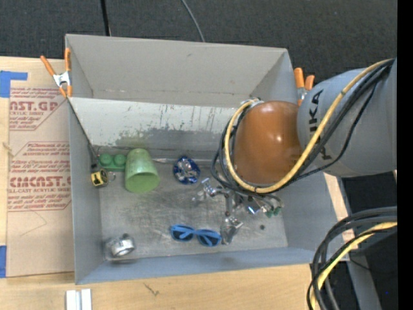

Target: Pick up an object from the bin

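the gripper (230, 227) hangs low over the near right part of the grey metal bin (174, 76), under the arm's rounded orange cover (268, 141), with yellow and black cables (227, 148) looped round it. the cover and cables hide most of the gripper from above, so only a tangle of small metal parts shows at its lower end. whether it is open or closed cannot be told.

the thing nearest to it is a pair of blue plastic sunglasses (195, 235), flat on the bin floor just to the gripper's left as the camera sees it, close to the near wall. their long axis runs across the view, left to right, dipping slightly toward the gripper. the right end of the frame reaches the gripper's tip; whether the two touch is not clear, and nothing shows the sunglasses being gripped. the two blue lenses sit side by side, and the side arms are too thin to make out.

up and left of the tip is a pale metal piece (206, 190); it cannot be told whether it belongs to the gripper or lies loose.

farther from the gripper, to its upper left, a small round blue and white object (186, 170) lies alone. beyond it, a pale green plastic cup (141, 171) lies tipped on its side, with a darker green lumpy piece (113, 161) and a small yellow and black item (98, 177) beside it at the far left wall. well to the gripper's left, in the near left corner, sits a small round silver metal piece (120, 246).
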`<state>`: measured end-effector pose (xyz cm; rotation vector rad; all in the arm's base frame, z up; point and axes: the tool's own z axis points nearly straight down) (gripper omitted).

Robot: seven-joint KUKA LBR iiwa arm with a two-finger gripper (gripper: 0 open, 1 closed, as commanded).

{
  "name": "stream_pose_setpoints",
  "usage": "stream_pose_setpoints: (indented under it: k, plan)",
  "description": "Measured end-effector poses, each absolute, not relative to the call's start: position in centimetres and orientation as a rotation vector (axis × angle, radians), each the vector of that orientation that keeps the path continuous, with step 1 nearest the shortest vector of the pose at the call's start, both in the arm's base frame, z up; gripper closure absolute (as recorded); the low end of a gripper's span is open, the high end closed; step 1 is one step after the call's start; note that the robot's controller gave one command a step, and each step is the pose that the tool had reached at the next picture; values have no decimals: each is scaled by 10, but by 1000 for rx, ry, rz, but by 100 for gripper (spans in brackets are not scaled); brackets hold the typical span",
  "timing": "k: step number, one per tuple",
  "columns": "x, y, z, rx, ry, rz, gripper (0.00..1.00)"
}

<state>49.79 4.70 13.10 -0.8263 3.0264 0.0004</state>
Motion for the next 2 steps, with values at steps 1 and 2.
stream_pose_setpoints:
  k: [1,2]
  plan:
    - [498,58,72,-1075,2941,1,0]
    - [498,58,74,-1075,2943,0,100]
